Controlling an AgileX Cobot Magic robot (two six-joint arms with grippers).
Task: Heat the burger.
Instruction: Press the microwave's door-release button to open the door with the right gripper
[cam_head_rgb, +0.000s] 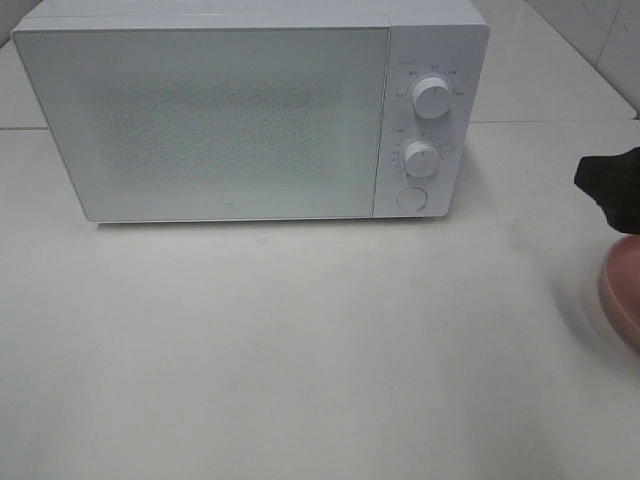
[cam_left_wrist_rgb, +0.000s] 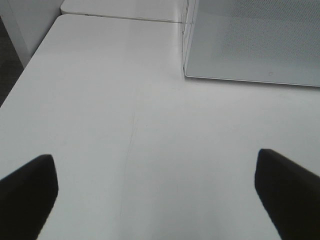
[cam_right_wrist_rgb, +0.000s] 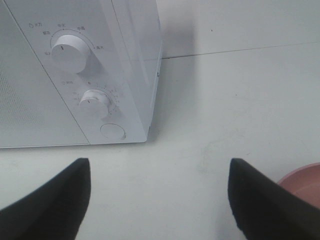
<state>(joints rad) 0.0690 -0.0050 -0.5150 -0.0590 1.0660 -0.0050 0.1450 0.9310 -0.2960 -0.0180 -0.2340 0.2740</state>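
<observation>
- Plainly, the burger shows in none of the three views, so I cannot say where it lies or which way it faces.
- Only a slice of the pink plate (cam_head_rgb: 625, 290) shows, cut off by the right edge of the high view and sitting on the worktop (cam_head_rgb: 300, 350). Whether the burger sits on it cannot be told.
- My judgement is that the burger lies off to the right, on or near that plate, which would make the right arm the nearer one.
- The right hand (cam_right_wrist_rgb: 160, 197) is released, its dark fingers (cam_right_wrist_rgb: 50, 200) spread wide with nothing between them. It hangs just above the plate's rim in the high view, to the right of the microwave (cam_head_rgb: 230, 120).
- The left hand (cam_left_wrist_rgb: 155, 195) is also released and empty, over bare worktop off the microwave's left front corner, well apart from the plate.
- The microwave's door (cam_head_rgb: 200, 110) is shut, so nothing can go in yet.
- The round button (cam_head_rgb: 411, 199) under the two knobs (cam_head_rgb: 431, 97) sits at the microwave's right end, toward the right hand, and the right wrist view faces it.
- So the coming move seems to turn on the right side: the opening control and the plate both lie nearer that arm, while the left arm stands by the door's far edge.
</observation>
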